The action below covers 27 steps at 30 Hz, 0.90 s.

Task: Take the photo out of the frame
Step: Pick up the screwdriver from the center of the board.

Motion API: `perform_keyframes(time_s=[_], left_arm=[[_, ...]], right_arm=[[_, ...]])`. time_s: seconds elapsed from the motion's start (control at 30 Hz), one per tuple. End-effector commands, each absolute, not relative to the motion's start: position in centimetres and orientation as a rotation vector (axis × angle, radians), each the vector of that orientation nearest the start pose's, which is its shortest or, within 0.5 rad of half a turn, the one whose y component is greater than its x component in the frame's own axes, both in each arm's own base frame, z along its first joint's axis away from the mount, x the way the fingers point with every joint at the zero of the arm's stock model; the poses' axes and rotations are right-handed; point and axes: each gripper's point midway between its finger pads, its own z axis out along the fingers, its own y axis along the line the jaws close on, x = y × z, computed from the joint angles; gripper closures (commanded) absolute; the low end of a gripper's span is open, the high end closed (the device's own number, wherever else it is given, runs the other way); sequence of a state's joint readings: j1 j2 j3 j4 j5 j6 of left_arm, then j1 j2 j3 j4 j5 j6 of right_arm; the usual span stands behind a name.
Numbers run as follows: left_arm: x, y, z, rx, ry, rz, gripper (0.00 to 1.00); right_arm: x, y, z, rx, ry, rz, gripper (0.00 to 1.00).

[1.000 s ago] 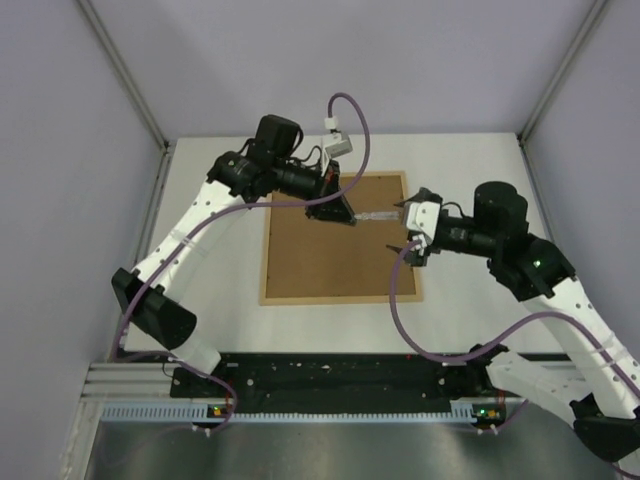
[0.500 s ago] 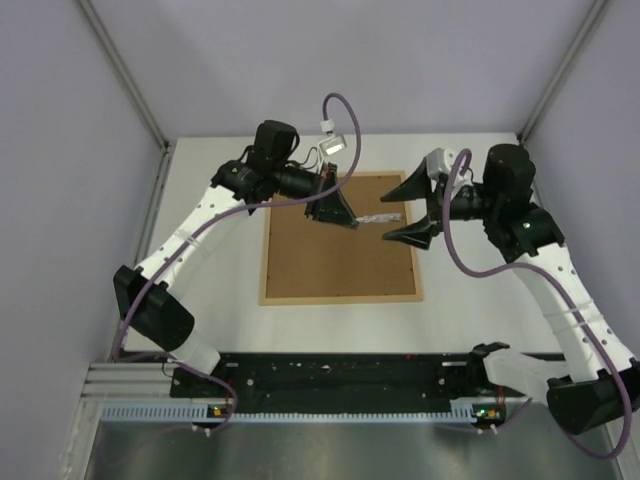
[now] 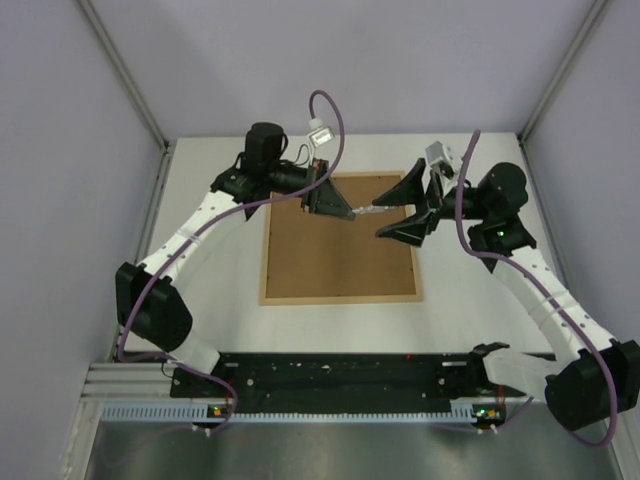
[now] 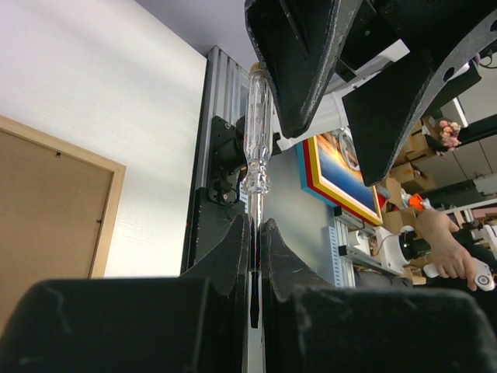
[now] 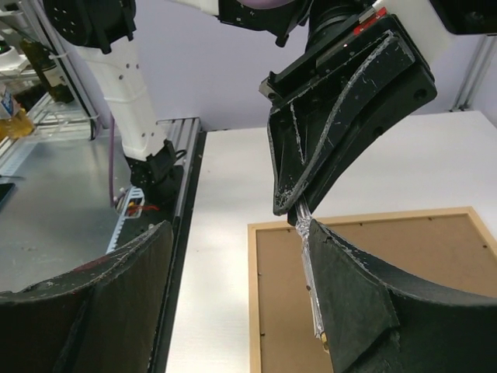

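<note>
Your rectangular light-wood frame (image 3: 340, 297) lies face down mid-table, the photo hidden under its brown backing board (image 3: 330, 255). Above the board, your left gripper (image 3: 347, 212) pinches the clear-handled screwdriver (image 4: 257, 132) by its shaft; your right gripper (image 3: 402, 209) gapes beside the handle. Release early and it drops onto the board

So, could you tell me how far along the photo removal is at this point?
Little looks done: the frame lies face down with its brown backing board in place; no photo shows. In hand: the left claw is shut on a clear-handled screwdriver's shaft, with the open right claw beside its handle. Left: release the board, lift it and take out the photo.
</note>
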<state>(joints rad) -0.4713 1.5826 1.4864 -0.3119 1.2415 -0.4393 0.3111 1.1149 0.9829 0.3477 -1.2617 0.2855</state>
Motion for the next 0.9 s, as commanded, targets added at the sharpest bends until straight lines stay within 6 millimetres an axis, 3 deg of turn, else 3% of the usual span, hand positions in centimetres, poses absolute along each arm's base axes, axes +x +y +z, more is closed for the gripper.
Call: perform_keyframes(time_s=[0.0,0.27,0.53,0.87], left_arm=[[23.3,-31.2,36.6,0.987,1.752,-1.798,1.0],[23.0,-31.1,36.3,0.972,1.757,-1.84,1.0],[22.7,-31.1,36.6,0.98,1.737,-1.868,1.0],[22.7,-31.0,36.3,0.979,1.742,-1.883,1.0]], right_arm=[[21.6,24.5,37.4,-1.13,1.145,1.223,0.3],[22.8,24.4,35.0,-1.249,1.092,1.094,0.33],[23.6,24.9,33.8,-1.286,1.061,1.109,0.36],[25.6,24.9,34.8,-1.246,1.018,0.984,0.36]])
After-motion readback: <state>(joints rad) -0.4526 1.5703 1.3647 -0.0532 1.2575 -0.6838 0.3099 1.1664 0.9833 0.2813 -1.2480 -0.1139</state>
